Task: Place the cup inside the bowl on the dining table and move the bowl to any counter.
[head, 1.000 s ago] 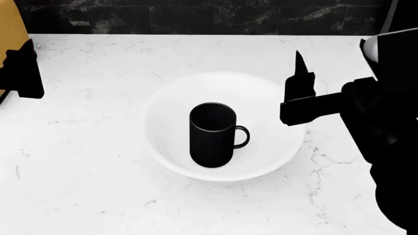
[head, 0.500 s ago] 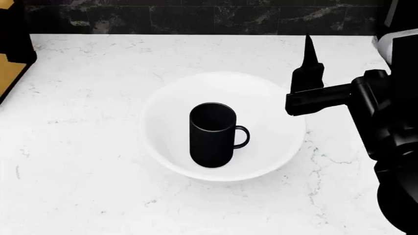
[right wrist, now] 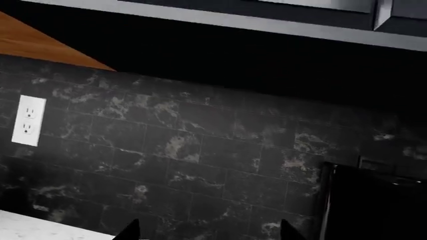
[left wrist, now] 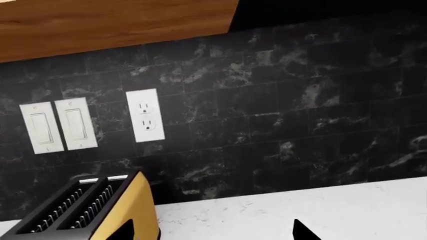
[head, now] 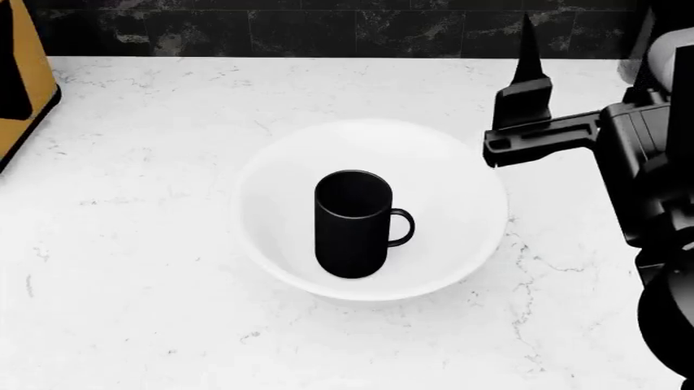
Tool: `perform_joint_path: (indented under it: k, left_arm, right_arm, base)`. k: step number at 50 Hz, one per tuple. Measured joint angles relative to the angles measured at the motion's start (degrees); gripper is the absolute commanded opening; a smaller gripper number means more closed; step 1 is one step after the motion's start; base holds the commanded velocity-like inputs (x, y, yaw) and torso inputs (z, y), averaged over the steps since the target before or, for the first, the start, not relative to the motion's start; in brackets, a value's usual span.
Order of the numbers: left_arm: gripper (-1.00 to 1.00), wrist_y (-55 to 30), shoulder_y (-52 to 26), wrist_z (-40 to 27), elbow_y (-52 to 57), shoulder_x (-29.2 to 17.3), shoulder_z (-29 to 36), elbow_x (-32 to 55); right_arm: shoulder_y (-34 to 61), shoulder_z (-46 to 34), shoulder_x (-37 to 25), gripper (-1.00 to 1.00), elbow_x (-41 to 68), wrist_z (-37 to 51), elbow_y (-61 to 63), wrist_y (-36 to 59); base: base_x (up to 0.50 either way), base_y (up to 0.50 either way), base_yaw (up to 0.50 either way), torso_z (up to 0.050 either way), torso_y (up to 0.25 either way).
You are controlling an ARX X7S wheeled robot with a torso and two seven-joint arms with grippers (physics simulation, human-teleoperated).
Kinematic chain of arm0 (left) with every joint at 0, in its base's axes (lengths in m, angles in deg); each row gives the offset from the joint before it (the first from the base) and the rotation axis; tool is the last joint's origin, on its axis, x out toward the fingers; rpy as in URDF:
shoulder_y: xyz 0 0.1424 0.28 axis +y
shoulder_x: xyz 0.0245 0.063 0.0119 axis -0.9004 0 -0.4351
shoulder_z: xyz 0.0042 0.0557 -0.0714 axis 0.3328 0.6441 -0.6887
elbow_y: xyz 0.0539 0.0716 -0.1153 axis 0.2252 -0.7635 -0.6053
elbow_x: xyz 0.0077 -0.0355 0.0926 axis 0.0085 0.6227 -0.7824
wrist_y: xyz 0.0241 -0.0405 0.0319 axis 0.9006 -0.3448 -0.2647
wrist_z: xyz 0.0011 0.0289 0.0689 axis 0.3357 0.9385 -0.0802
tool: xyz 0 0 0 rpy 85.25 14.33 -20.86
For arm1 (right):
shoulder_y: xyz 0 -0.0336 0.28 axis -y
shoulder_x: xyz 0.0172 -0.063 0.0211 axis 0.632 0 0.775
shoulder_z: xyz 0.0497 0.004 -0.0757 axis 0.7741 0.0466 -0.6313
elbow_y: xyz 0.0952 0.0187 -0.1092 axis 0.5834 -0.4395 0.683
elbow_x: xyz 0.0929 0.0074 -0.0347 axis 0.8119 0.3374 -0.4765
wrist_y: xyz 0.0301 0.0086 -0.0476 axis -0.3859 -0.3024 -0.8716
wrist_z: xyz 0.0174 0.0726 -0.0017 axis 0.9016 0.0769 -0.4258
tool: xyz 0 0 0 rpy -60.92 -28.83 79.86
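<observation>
The bowl sits on the veined marble surface nearest to me, and the cup stands upright inside it, handle turned toward the robot's right. So I judge that the carrying is done and the step in hand is to take the arms away cleanly.

The right pincer is beside the far right rim of the bowl, raised and not touching it. In the right wrist view two dark tips show well apart with nothing between them, so it is open and empty. To do this well, it should rise straight up and away, never sweeping across the rim, because the glossy bowl could slide.

Farther back, the left pincer shows two separated tips near the yellow toaster, also empty, below the black wall with its outlet.
</observation>
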Motion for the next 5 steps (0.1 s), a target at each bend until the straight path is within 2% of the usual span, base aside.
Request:
perform_joint_path:
  k: [5]
  left_arm:
    - [1.0, -1.04, -0.67, -0.81, 1.07, -0.05, -0.63, 1.14]
  right_arm:
    - [0.18, 0.47, 0.02, 1.0, -0.7, -0.04, 0.45, -1.25]
  base:
    - [0.0, 0.0, 0.0, 0.0, 0.0]
